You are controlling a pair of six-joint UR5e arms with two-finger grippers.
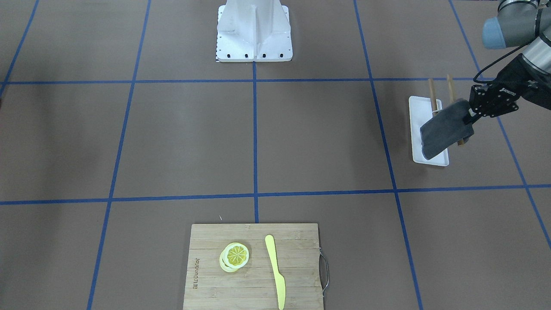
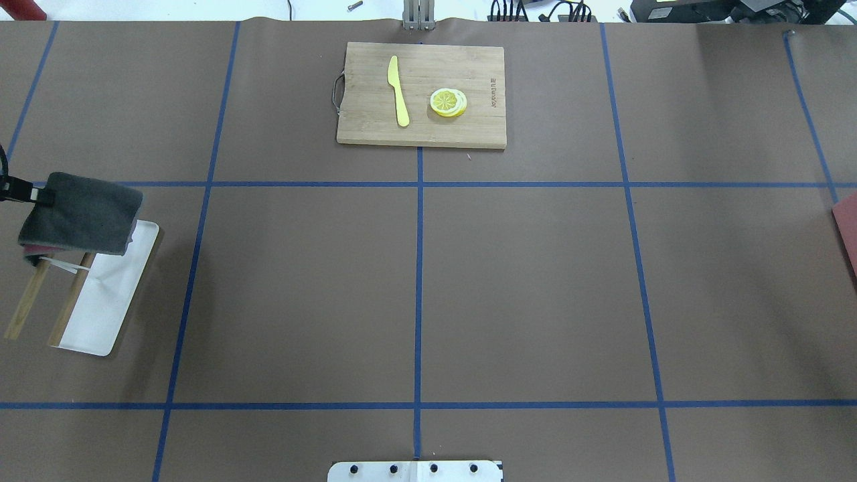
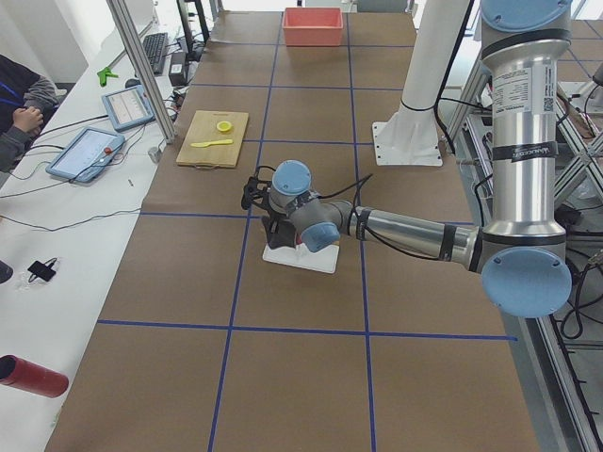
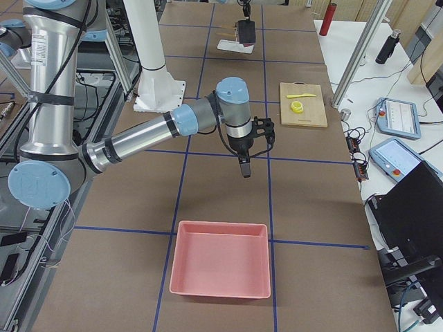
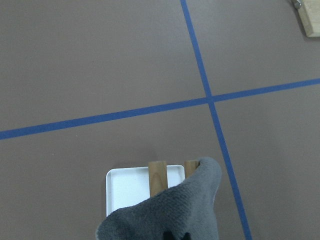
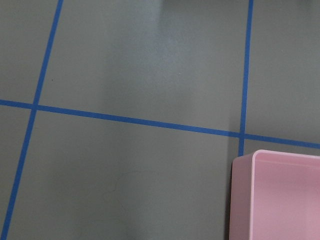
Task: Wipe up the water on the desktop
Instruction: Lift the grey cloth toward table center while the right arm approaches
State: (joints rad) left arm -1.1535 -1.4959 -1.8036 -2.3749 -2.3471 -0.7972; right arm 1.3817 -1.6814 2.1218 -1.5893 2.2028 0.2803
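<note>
The matte brown worktop (image 2: 535, 281), gridded by blue tape lines (image 2: 418, 268), fills every view. At its left end, the left end effector (image 1: 470, 115) is clamped on a grey cloth (image 1: 443, 131) above a white tray (image 1: 419, 112). I cannot tell how far open the right end effector (image 4: 245, 168) is. Tablets (image 3: 85, 153) sit on a side bench.

Open: the desktop (image 2: 535, 288) lies bare from the cutting board (image 2: 420, 94) back to the robot base (image 2: 415, 470).
On the board: knife (image 2: 398, 90), lemon slices (image 2: 448, 102).
Robot's left of the board: tray (image 2: 110, 301) with two sticks (image 2: 67, 308); a cloth (image 2: 80, 213) hangs over one end from the left gripper (image 1: 469, 117).
Robot's right of the board: right gripper (image 4: 245, 168) above the desktop, bin (image 4: 221, 259) beyond it.
</note>
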